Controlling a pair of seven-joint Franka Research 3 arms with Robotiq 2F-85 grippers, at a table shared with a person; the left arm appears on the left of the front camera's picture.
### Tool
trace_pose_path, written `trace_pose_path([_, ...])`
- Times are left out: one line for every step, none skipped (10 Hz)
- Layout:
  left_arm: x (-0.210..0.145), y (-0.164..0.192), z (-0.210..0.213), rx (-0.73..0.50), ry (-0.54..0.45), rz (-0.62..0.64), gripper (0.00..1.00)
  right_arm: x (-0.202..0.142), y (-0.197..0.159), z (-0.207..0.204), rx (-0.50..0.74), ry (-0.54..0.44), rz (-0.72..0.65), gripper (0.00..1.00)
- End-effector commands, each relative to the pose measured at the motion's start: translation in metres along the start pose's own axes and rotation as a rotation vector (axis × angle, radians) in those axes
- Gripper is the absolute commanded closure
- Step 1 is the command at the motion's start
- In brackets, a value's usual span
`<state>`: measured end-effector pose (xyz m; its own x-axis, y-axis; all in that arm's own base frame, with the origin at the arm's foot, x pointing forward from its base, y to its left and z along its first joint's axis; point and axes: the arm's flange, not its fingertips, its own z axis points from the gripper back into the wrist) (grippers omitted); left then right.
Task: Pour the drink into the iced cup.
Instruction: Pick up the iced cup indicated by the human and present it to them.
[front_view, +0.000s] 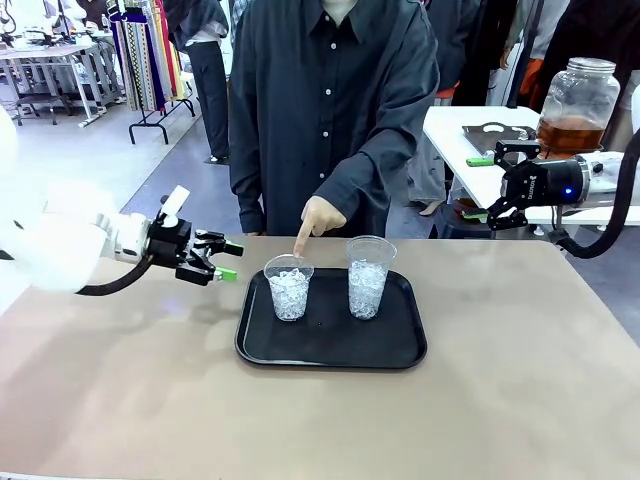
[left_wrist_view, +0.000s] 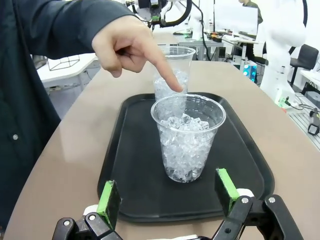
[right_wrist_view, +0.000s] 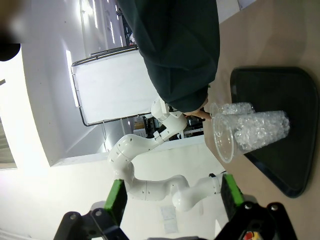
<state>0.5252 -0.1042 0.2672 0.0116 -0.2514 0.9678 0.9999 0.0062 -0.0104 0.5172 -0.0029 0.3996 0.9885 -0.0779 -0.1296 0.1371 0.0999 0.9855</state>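
The left end effector (front_view: 230, 260) and right end effector (front_view: 480, 188) were held open; the pointed-at iced cup (front_view: 289, 290) could be toppled if clipped.

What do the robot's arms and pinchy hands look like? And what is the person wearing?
The left arm is smooth, rounded and white. The left gripper and right gripper are black, each two-fingered with bright green pads. A thick black cable loops by the right one, which has a small blue light. The person wears a dark long-sleeved button shirt.
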Motion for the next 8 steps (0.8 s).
trace_pose_path([-0.002, -0.001, -0.012, -0.002, -0.012, -0.021, 0.0, 0.0, 0.001, 0.0, 0.002, 0.001, 0.001, 0.0])
trace_pose_path([-0.003, -0.005, -0.02, -0.018, -0.012, -0.026, 0.0, 0.0, 0.001, 0.0, 0.002, 0.001, 0.001, 0.0])
trace_pose_path([-0.004, -0.01, -0.026, -0.028, -0.003, -0.023, 0.0, 0.0, 0.001, 0.0, 0.002, 0.001, 0.001, 0.0])
trace_pose_path([-0.005, -0.015, -0.03, -0.036, 0.0, -0.016, 0.0, 0.0, 0.001, 0.0, 0.002, 0.001, 0.001, 0.0])
trace_pose_path([-0.006, -0.019, -0.032, -0.038, -0.008, -0.008, 0.0, 0.0, 0.001, 0.0, 0.002, 0.001, 0.001, 0.0])
trace_pose_path([-0.008, -0.022, -0.035, -0.033, -0.011, 0.002, 0.0, 0.0, 0.001, 0.0, 0.002, 0.001, 0.001, 0.0])
trace_pose_path([-0.012, -0.023, -0.039, -0.018, -0.01, 0.014, 0.0, 0.0, 0.001, 0.0, 0.002, 0.001, 0.001, 0.0])
trace_pose_path([-0.015, -0.022, -0.043, -0.011, -0.02, 0.028, 0.0, 0.0, 0.001, 0.0, 0.002, 0.001, 0.001, 0.0])
